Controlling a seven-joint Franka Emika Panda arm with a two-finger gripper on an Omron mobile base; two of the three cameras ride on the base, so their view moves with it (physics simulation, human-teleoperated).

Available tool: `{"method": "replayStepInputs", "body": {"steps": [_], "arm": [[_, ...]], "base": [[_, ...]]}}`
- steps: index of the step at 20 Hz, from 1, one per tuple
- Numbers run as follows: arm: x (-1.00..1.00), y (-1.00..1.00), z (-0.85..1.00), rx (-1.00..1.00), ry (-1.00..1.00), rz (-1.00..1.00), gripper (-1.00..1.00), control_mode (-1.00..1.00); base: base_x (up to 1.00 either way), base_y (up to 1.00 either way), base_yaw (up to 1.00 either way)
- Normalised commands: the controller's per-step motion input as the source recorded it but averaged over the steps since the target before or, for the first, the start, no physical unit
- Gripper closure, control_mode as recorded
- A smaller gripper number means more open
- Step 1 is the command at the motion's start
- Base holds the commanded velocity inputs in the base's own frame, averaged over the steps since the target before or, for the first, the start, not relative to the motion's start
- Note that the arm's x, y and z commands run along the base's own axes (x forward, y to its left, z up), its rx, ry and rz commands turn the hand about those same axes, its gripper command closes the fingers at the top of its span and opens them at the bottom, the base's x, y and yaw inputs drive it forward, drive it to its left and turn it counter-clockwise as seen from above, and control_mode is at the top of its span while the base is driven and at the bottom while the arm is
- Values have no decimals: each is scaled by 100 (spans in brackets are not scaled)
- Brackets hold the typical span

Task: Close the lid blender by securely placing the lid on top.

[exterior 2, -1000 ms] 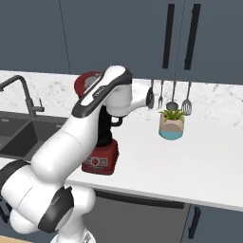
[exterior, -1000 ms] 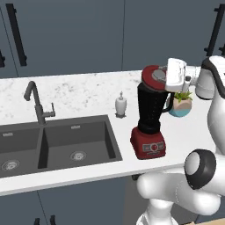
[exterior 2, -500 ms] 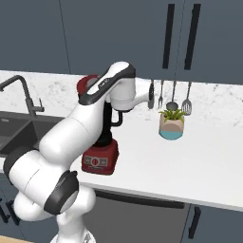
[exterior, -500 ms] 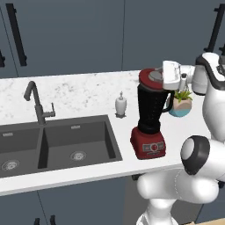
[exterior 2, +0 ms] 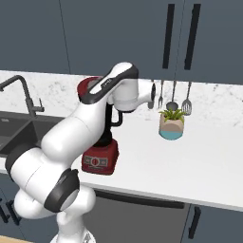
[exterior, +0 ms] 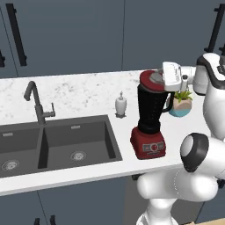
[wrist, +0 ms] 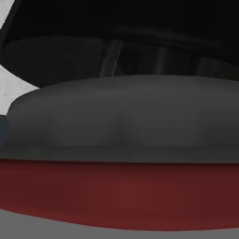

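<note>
In the left base view, the claw [exterior: 163,79] is up high at the end of the white arm, and it points sideways at the red lid [exterior: 151,80]. The lid is just above the top of the blender [exterior: 150,117], right next to the claw. The blender's red base stands on the white counter [exterior: 79,92], far below the claw. A small white soap dispenser [exterior: 121,105] stands lower down, past the blender. A little plant pot [exterior: 180,104] sits below the claw, near the arm. In the right base view, the arm hides the claw, and the lid [exterior 2: 86,88] peeks out behind it. In the hand view, the lid's grey underside [wrist: 121,119] and red rim are very close. I cannot tell if the claw is open or closed.
</note>
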Motion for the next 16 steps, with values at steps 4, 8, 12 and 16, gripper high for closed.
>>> {"method": "replayStepInputs", "body": {"steps": [4, 8, 12, 16], "arm": [[-4, 1, 0, 0, 3, 3, 100, -100], [-6, 6, 0, 0, 13, 0, 100, -100], [-6, 8, 6, 0, 19, 0, 100, -100], [-4, 11, 6, 0, 14, 0, 100, -100]], "base": [[0, 0, 0], [0, 0, 0], [0, 0, 0], [0, 0, 0]]}}
